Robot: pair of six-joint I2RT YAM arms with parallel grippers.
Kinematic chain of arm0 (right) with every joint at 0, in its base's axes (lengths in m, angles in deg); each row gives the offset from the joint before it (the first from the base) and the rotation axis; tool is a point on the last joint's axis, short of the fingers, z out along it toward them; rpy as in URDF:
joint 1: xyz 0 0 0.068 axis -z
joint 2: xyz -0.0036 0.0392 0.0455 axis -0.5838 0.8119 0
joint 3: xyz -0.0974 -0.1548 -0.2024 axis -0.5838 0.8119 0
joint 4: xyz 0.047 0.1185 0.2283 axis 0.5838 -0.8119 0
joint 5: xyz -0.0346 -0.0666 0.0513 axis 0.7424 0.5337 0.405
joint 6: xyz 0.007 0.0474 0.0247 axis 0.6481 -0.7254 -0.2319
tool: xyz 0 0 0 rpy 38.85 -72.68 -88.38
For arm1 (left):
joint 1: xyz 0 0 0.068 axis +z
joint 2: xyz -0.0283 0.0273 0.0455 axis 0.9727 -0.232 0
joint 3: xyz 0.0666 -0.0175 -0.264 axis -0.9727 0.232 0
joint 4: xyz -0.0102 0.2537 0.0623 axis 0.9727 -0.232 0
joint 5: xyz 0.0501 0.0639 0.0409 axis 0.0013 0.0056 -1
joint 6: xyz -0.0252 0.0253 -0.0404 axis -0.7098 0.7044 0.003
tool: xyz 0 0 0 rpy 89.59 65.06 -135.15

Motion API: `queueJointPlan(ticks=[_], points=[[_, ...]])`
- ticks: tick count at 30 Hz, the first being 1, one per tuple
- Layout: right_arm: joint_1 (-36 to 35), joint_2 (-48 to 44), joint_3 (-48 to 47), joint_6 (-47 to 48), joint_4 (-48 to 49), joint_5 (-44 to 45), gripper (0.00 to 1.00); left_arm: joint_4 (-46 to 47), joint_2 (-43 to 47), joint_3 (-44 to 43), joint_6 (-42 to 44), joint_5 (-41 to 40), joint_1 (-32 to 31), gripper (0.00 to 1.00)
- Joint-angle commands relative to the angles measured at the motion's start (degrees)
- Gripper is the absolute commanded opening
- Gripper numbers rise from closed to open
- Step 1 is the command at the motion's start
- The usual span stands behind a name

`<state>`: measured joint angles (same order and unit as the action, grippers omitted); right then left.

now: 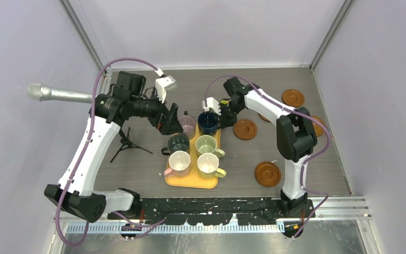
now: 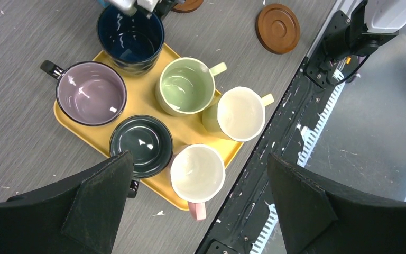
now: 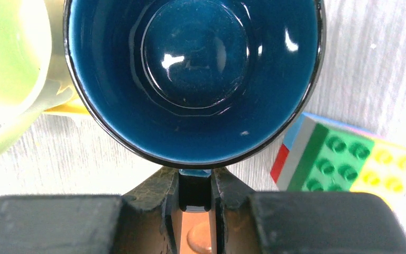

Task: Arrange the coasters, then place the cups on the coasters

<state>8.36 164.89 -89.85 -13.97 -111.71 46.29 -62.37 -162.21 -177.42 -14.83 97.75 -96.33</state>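
Six cups stand on a yellow-orange tray (image 1: 190, 182): mauve (image 1: 188, 124), navy blue (image 1: 208, 123), dark green (image 1: 178, 143), light green (image 1: 206, 144), pink-cream (image 1: 180, 162) and pale yellow (image 1: 208, 164). My right gripper (image 3: 194, 180) is shut on the handle of the navy blue cup (image 3: 193, 74) at the tray's far right corner. My left gripper (image 2: 199, 157) hangs wide open above the tray with nothing between its fingers. Brown coasters lie right of the tray at the far right (image 1: 293, 98), beside the navy cup (image 1: 245, 129) and near the front (image 1: 267, 173).
A multicoloured cube (image 3: 349, 159) sits on the table just right of the navy cup. A microphone (image 1: 58, 94) stands on a small black tripod (image 1: 127, 143). The right arm partly hides another coaster (image 1: 317, 126).
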Motion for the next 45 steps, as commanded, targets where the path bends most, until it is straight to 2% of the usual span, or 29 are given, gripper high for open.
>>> queueJointPlan(ticks=[1, 6, 11, 17, 22, 28, 36, 40, 45], points=[[1.63, -10.7, 0.99, -5.4, 3.92, -3.22, 0.01, 3.22, -0.42, -0.41, -0.91, 2.06, 0.32, 1.0], [6.84, -18.85, 1.77, -8.76, 2.78, -5.25, 0.0, 3.73, -1.78, -1.87, -1.16, 1.99, 0.32, 1.0], [19.93, -24.22, -0.3, -7.21, -3.31, -8.18, 0.0, 2.27, -4.38, -4.67, -1.49, -0.14, 0.26, 1.0], [36.8, -24.6, -2.29, -1.87, -10.05, -9.53, 0.01, 1.23, -6.51, -7.21, 0.8, -3.35, 0.24, 1.0], [46.74, -19.9, -5.97, -3.68, -9.7, -8.44, 0.01, 1.35, -7.95, -8.29, 2.35, -4.78, 0.24, 1.0], [50.69, -9.54, -11.16, -13.34, -1.34, -0.71, 0.01, 1.9, -10.36, -9.77, 1.51, -5.73, 0.24, 1.0], [51.35, 5.55, -24.27, -24.25, 1.42, 5.65, 0.01, -1.74, -12.53, -13.33, 2.96, -8.78, 0.27, 1.0], [51.35, 8.72, -25.73, -30.53, 4.83, 6.93, 0.01, -2.6, -12.86, -13.79, 3.83, -10.76, 0.32, 1.0], [51.17, 9.06, -23.2, -32.08, 7.48, 5.96, 0.01, -2.98, -13.09, -14.05, 3.96, -11.81, 0.32, 1.0]])
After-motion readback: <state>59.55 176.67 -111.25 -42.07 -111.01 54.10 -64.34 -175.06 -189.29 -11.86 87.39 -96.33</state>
